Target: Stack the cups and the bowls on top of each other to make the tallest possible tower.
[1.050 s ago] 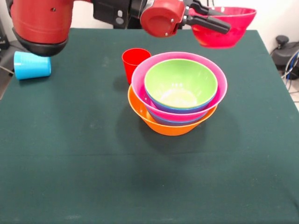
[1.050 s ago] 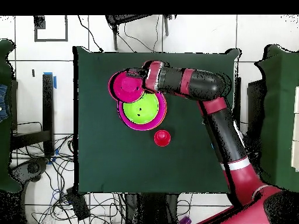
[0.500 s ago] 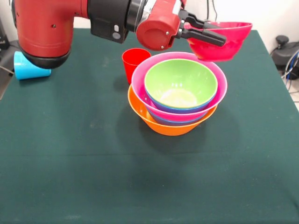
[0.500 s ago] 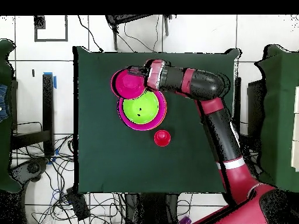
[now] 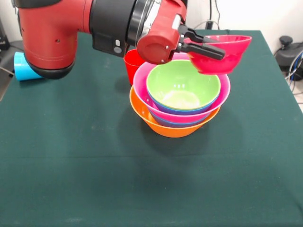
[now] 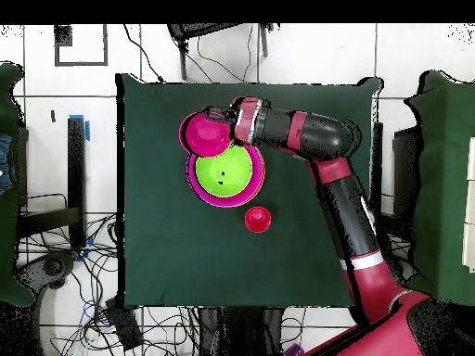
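My gripper is shut on the near rim of a small red bowl, held level in the air just above the right rim of the tower. The tower is nested bowls: an orange bowl as base, then a pink bowl, blue rims, and a lime green bowl on top. A red cup stands behind the tower, partly hidden by the arm. A light blue cup lies on its side at the far left. From overhead, the red bowl overlaps the edge of the green bowl beside the gripper.
A dark green cloth covers the table. The thick red arm spans the upper left of the front view and hangs over the table's back part. In the overhead view the red cup stands apart from the stack, and the arm runs along that side.
The arm has carried the red bowl slightly lower, still over the tower's right rim. The grip has not changed.
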Controlling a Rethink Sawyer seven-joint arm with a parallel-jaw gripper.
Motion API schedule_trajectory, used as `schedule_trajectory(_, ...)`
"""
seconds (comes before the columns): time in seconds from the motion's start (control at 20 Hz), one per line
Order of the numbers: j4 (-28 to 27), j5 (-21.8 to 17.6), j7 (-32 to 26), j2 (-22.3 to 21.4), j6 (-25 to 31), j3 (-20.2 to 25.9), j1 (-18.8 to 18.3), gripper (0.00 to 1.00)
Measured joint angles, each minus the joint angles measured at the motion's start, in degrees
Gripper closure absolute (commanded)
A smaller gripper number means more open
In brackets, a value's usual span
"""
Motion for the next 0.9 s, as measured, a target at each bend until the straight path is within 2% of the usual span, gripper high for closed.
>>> schedule_trajectory(0.65, -2.75, 0.01, -0.28, 3.10, 0.18, -2.61, -0.77, 1.00)
schedule_trajectory(0.9, -4.18, 0.01, -2.13, 4.47, 1.15, -3.81, -1.49, 1.00)
